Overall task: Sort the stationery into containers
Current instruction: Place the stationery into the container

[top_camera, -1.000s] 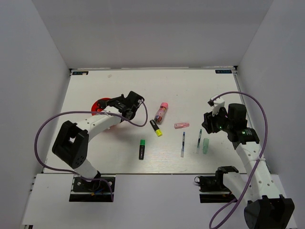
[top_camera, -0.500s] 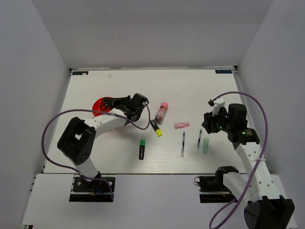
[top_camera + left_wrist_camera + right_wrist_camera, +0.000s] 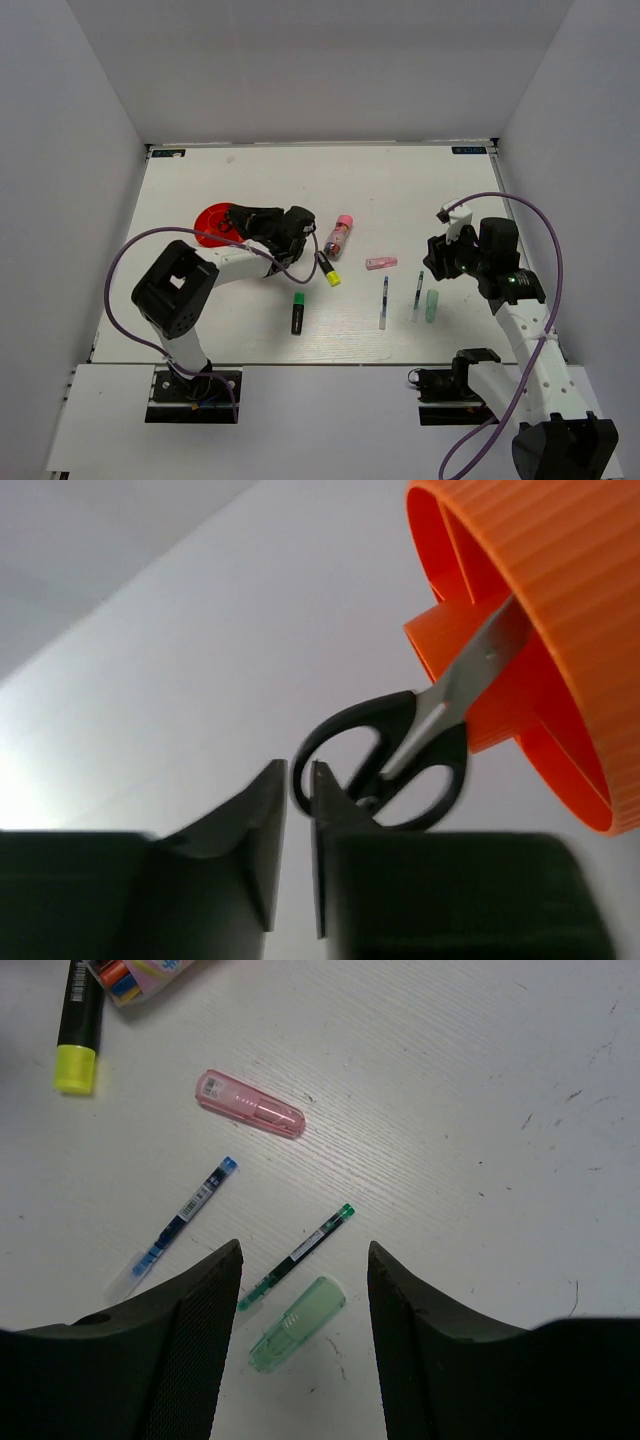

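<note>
The left gripper (image 3: pixel 297 768) has its 2 fingers drawn to a narrow slit, pinched on the rim of 1 handle ring of the black-handled steel scissors (image 3: pixel 428 718). The blades reach into the round, ribbed red-orange plastic cup (image 3: pixel 570 590), between its inner dividers, and both rings stick out past its rim.

Everything else lies on the white table (image 3: pixel 420 190), to the right of the cup in the top view. Nearest the cup are the pink-capped clear tube of coloured crayons and the black highlighter with a yellow cap (image 3: pixel 327 268). The black highlighter with a green cap (image 3: pixel 298 313) lies closer to the arm bases. Farther from the cup are the flat pink eraser (image 3: pixel 250 1105), the thin blue pen (image 3: pixel 180 1222) and the thin green pen (image 3: pixel 297 1255). Farthest is the pale-green translucent cap (image 3: pixel 297 1323).

The right gripper (image 3: pixel 303 1247) is spread wide and holds nothing. It hovers above the green pen and the pale-green cap, well apart from the cup.
</note>
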